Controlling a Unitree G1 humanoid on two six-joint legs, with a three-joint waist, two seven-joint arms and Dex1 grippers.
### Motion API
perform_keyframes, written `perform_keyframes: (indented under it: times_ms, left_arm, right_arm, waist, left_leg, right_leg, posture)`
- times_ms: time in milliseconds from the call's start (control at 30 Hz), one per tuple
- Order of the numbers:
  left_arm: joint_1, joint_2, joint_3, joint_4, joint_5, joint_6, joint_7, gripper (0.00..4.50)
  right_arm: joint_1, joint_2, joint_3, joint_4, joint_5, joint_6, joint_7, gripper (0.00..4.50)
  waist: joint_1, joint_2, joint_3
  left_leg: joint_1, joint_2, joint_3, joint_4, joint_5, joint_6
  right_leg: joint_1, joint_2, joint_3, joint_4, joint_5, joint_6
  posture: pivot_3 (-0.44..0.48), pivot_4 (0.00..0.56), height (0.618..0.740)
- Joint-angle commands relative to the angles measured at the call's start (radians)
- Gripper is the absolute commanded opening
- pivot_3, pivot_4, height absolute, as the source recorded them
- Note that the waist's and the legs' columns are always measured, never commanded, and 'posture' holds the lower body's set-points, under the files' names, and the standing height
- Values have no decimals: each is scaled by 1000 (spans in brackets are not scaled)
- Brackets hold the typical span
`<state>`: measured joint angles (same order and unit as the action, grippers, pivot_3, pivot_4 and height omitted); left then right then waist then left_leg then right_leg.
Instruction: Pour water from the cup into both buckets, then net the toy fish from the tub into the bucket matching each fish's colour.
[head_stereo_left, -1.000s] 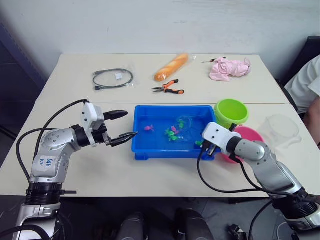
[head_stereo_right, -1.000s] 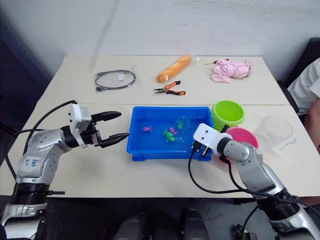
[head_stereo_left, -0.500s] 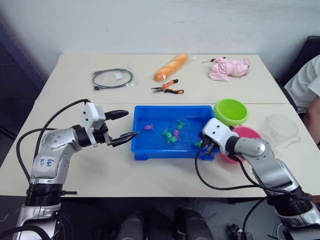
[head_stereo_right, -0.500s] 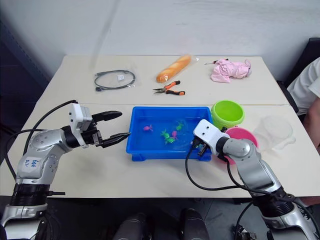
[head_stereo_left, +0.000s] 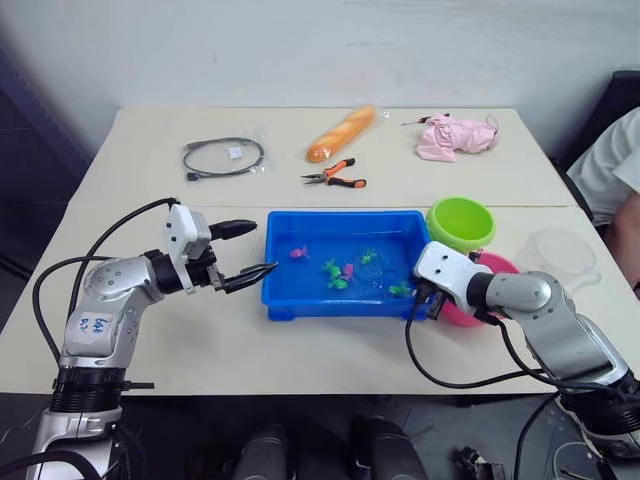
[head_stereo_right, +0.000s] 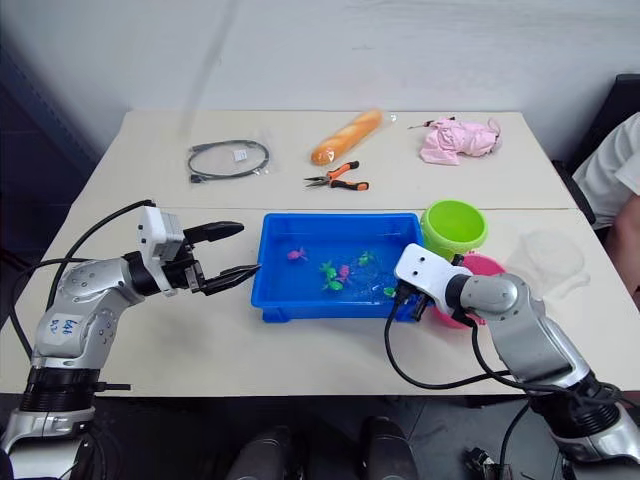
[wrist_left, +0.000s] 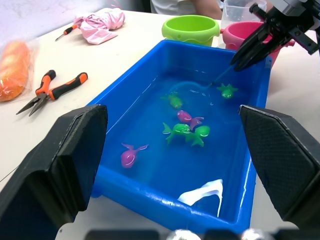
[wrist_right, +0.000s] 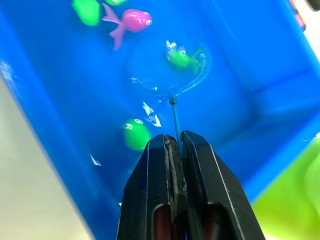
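Two buckets stand right of the tub: one lime green bucket (head_stereo_left: 460, 223) and one pink bucket (head_stereo_left: 478, 297). One blue tub (head_stereo_left: 340, 302) holds six toy fish: four green fish (wrist_left: 174, 132) and two pink fish (wrist_left: 129, 154). One clear cup (head_stereo_left: 563, 252) sits at the far right. One fishing net (wrist_right: 172, 70) dips in the water.

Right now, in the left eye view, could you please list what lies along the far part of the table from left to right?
Bagged black cable → baguette in a clear wrapper → orange-handled pliers, just nearer than the baguette → pink cloth.
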<state>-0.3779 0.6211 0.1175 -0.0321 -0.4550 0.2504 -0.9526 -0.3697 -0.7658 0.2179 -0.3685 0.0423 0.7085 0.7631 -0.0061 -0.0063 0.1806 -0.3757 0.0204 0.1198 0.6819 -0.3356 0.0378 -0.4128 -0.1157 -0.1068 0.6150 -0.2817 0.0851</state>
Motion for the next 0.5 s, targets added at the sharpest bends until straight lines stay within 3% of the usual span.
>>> perform_keyframes:
  times_ms: [33, 500]
  left_arm:
    - [1, -2, 15, -32, -11, -11, 1, 4485]
    - [1, -9, 16, -24, -7, -18, 1, 4485]
  right_arm:
    - [-15, 30, -63, -69, 77, 82, 11, 0]
    - [-28, 20, -117, -66, 139, 141, -9, 0]
  waist:
    - [2, 0, 0]
    - [4, 0, 0]
  left_leg:
    - [0, 0, 0, 0, 0, 0]
    - [0, 0, -1, -1, -1, 0]
  right_leg:
    - [0, 0, 0, 1, 0, 0]
    - [0, -1, 0, -1, 0, 0]
  posture:
    - [0, 150, 740]
    - [0, 150, 740]
